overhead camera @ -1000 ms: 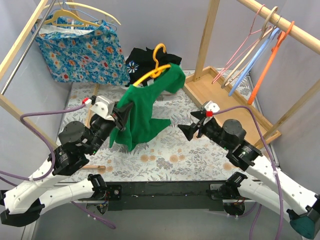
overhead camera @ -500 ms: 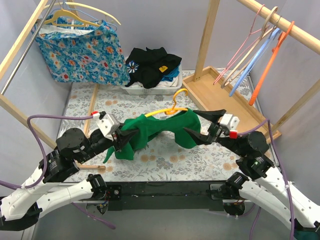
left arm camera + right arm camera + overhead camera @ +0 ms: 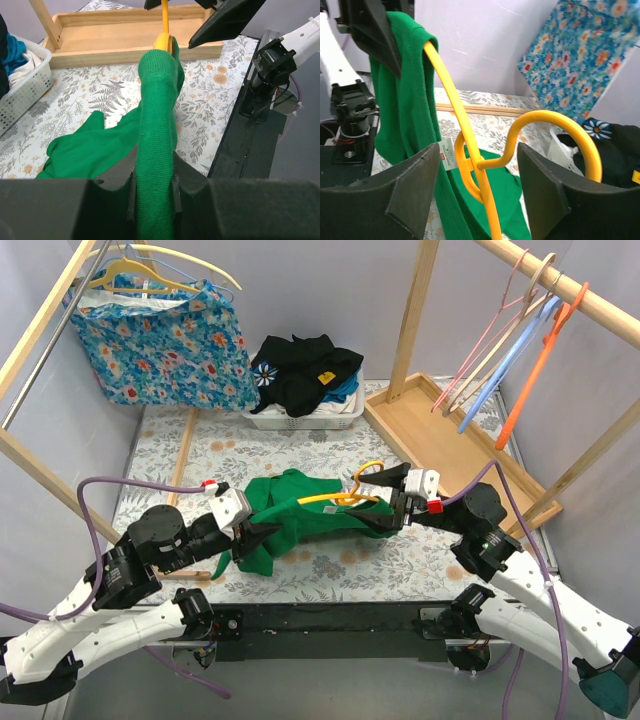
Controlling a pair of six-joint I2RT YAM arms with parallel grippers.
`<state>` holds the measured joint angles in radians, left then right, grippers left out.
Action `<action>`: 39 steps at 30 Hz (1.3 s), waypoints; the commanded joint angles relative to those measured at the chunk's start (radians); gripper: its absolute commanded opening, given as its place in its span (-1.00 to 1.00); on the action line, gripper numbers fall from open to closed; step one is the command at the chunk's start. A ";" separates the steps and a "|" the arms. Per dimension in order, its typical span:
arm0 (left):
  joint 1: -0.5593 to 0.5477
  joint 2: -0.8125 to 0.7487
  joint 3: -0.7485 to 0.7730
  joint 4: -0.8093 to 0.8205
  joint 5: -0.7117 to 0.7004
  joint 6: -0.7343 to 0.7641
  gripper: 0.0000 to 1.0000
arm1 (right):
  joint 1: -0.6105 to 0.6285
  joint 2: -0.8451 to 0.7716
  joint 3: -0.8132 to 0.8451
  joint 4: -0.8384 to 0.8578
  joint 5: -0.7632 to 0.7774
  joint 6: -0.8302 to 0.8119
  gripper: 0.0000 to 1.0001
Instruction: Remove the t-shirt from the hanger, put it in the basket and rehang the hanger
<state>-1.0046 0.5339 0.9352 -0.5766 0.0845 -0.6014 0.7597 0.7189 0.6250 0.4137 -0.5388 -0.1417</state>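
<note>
Top external, change: shirt and hanger lowered some but still in mid-air over the table; left gripper pinched shut on the shirt-covered hanger arm; right gripper moved in astride the hanger neck, jaws apart, narrowing, gripping nothing yet; pull-off likely next.

Yellow hanger largely buried inside the green t-shirt, one arm hidden by cloth, hook cut off by the top edge in the left wrist view, white label print too small to read, left gripper fingertips hidden in folds
</note>
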 commanded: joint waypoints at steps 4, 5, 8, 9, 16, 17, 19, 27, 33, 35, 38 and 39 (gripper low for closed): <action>-0.003 -0.029 -0.009 0.031 0.020 -0.011 -1.00 | 0.003 0.062 0.022 0.143 -0.154 0.074 -0.05; -0.003 -0.029 -0.010 0.032 0.018 -0.011 -1.00 | 0.003 0.073 0.019 0.157 -0.162 0.095 -0.15; -0.003 -0.032 -0.022 0.032 0.001 -0.014 -1.00 | 0.003 0.082 0.019 0.181 -0.182 0.109 -0.54; -0.003 -0.035 -0.027 0.034 -0.003 -0.015 -1.00 | 0.003 0.083 0.019 0.181 -0.179 0.111 -0.61; -0.003 -0.034 -0.044 0.046 -0.069 -0.032 -1.00 | 0.001 0.053 0.024 0.108 -0.057 0.062 -0.97; -0.003 -0.035 -0.044 0.046 -0.072 -0.038 -0.95 | 0.003 0.047 0.028 0.090 -0.037 0.047 -0.97; -0.003 -0.035 -0.045 0.040 -0.152 -0.043 -0.58 | 0.003 0.042 0.051 0.019 0.019 -0.008 -0.97; -0.003 -0.078 -0.006 -0.011 -0.308 -0.031 0.43 | 0.003 0.027 0.078 -0.098 0.105 -0.111 -0.97; -0.003 -0.100 -0.062 -0.037 -0.379 -0.063 0.52 | 0.003 -0.012 0.084 -0.133 0.126 -0.145 -0.97; -0.003 -0.098 -0.091 -0.025 -0.391 -0.063 0.53 | 0.001 -0.027 0.084 -0.136 0.126 -0.147 -0.97; -0.003 -0.086 -0.098 -0.017 -0.391 -0.060 0.52 | 0.001 -0.047 0.084 -0.139 0.143 -0.151 -0.97; -0.003 -0.080 -0.099 -0.017 -0.388 -0.057 0.51 | 0.003 -0.053 0.084 -0.141 0.149 -0.156 -0.97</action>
<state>-1.0092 0.4366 0.8497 -0.5850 -0.2752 -0.6544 0.7597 0.7033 0.6521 0.2291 -0.4282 -0.2691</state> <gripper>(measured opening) 0.762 0.078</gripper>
